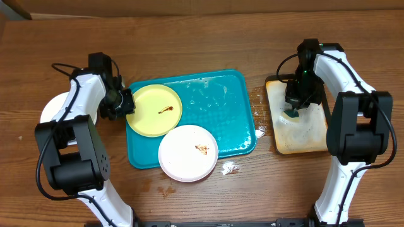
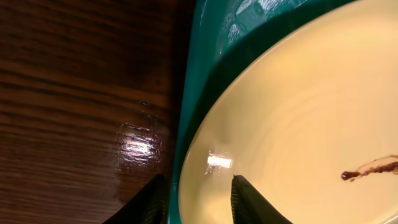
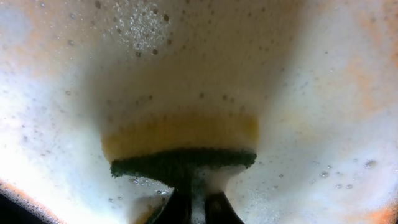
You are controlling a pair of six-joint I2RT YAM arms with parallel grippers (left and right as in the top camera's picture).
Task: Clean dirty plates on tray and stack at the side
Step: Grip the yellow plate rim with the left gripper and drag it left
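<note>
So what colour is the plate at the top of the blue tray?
The plate is pale yellow, with a small brown smear. It shows best in the overhead view.

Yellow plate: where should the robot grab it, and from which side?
Grab the yellow plate by its thin left rim, coming from the left side of the tray. It lies flat and shallow, so only the edge gives the fingers something to pinch. That edge is nearest the left gripper, and the white plate crowds the yellow one's front side.
</note>
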